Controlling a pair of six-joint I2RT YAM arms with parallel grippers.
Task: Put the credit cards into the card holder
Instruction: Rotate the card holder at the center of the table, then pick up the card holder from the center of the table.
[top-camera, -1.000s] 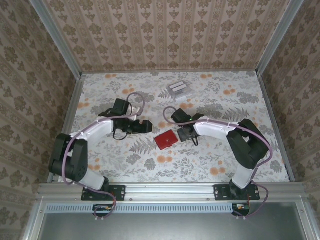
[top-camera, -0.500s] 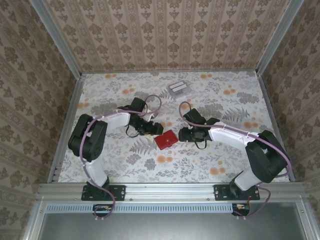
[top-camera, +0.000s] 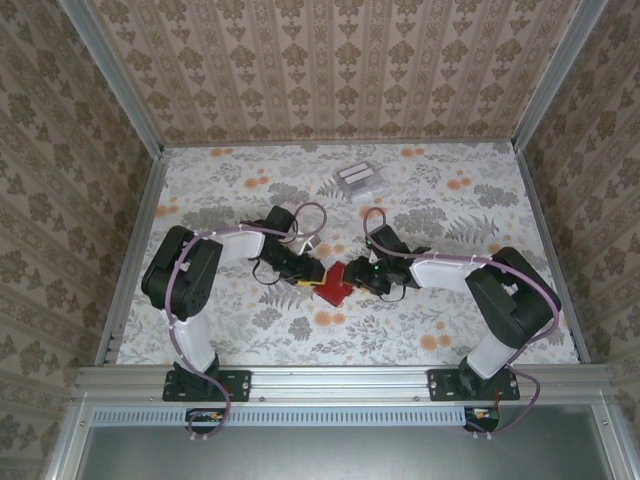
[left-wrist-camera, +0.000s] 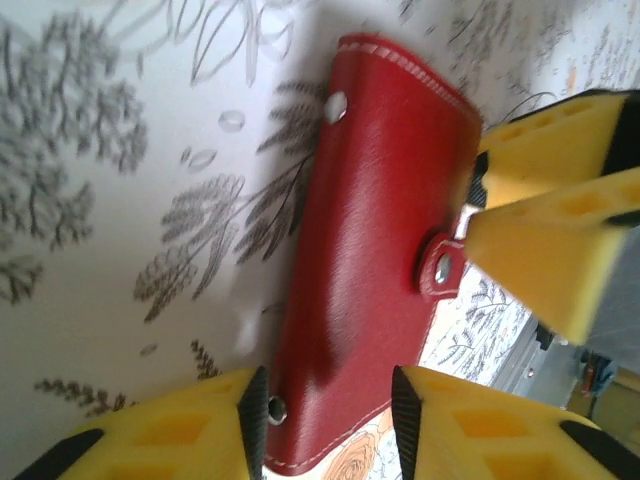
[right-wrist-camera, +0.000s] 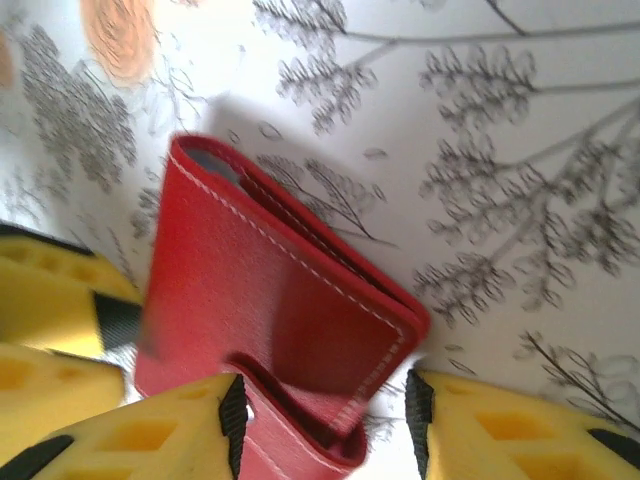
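The red card holder (top-camera: 333, 291) lies folded shut on the floral table, mid-front, its tab strap snapped. My left gripper (top-camera: 312, 275) comes at it from the left. In the left wrist view the card holder (left-wrist-camera: 380, 200) has its near end between the pads of my left gripper (left-wrist-camera: 328, 425), which touch both sides. My right gripper (top-camera: 350, 275) meets it from the right. In the right wrist view my right gripper (right-wrist-camera: 325, 410) straddles a corner of the card holder (right-wrist-camera: 270, 310), with a gap at the right pad. The credit cards (top-camera: 358, 178) lie in a clear plastic box far back.
Patterned walls and aluminium rails (top-camera: 135, 230) enclose the table on three sides. The right gripper's yellow fingers (left-wrist-camera: 545, 150) crowd the holder's strap side, and the left gripper's fingers (right-wrist-camera: 50, 290) sit close at one end.
Both arms swung inward and now meet at the card holder. The left jaws narrowed from wide open onto its end, the right jaws narrowed a little. The holder turned and shifted slightly toward the front.
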